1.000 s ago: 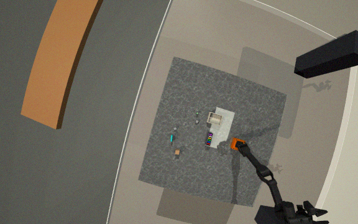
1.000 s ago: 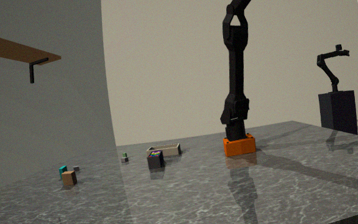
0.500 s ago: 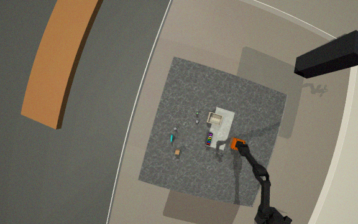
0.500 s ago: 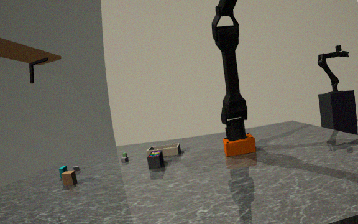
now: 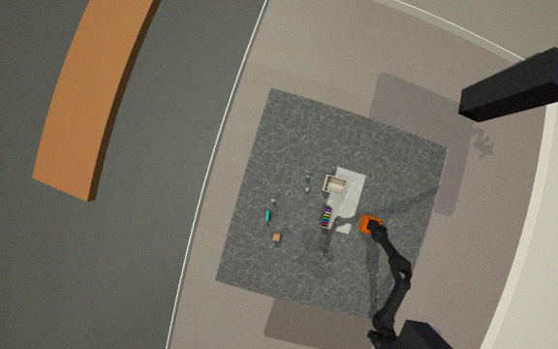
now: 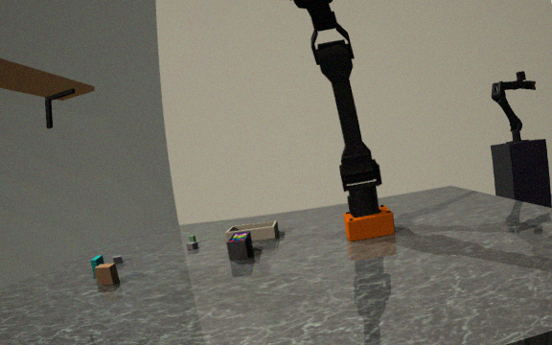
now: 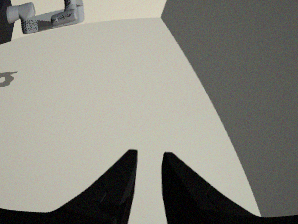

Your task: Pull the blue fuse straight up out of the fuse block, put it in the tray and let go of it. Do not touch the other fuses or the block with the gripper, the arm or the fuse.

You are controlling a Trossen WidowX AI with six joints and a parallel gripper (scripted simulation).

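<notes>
The dark fuse block (image 5: pixel 326 216) (image 6: pixel 240 249) stands on the marbled table top, with several coloured fuses (image 5: pixel 326 215) (image 6: pixel 240 236) upright in it. The blue fuse is among them, too small to pick out. The beige tray (image 5: pixel 325 184) (image 6: pixel 257 233) lies just behind the block and looks empty. My arm rises from its orange base (image 5: pixel 370 224) (image 6: pixel 369 224) high above the table, far from the block. In the wrist view my gripper (image 7: pixel 149 159) points at the wall. Its fingers stand nearly together with nothing between them.
A teal block (image 5: pixel 267 215) (image 6: pixel 97 263), a brown cube (image 5: pixel 276 237) (image 6: pixel 107 274) and small grey and green cubes (image 5: pixel 273 200) (image 6: pixel 192 241) lie left of the block. A second arm on a dark pedestal (image 5: pixel 518 92) (image 6: pixel 520 170) stands at the far right. A wooden shelf (image 6: pixel 27 79) hangs on the left wall.
</notes>
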